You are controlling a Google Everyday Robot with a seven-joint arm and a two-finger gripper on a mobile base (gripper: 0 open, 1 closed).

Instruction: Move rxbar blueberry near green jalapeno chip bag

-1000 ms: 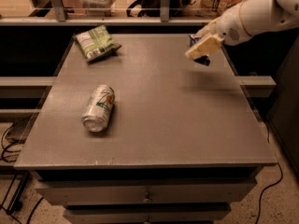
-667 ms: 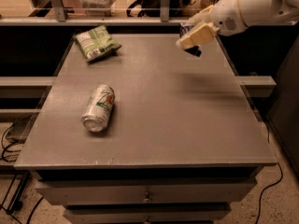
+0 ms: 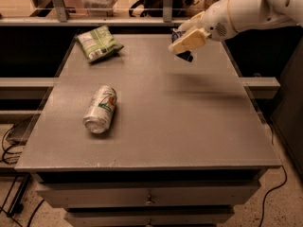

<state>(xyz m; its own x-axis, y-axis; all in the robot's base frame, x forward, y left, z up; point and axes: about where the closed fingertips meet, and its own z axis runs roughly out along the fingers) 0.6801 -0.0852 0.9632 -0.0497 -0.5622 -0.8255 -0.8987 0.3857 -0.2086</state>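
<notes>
The gripper (image 3: 185, 45), clamped on the bar (image 3: 186, 56) above the table's (image 3: 189, 126) far right, should carry it level across and lower it just beside the bag (image 3: 98, 42) without nudging it.

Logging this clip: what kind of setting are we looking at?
Probably a test space or office workroom, not a home: a grey table with drawers, loose cables on the speckled floor, and a chip bag and soda can. The gripper, holding a blue snack bar, hangs above the table's far right.
</notes>
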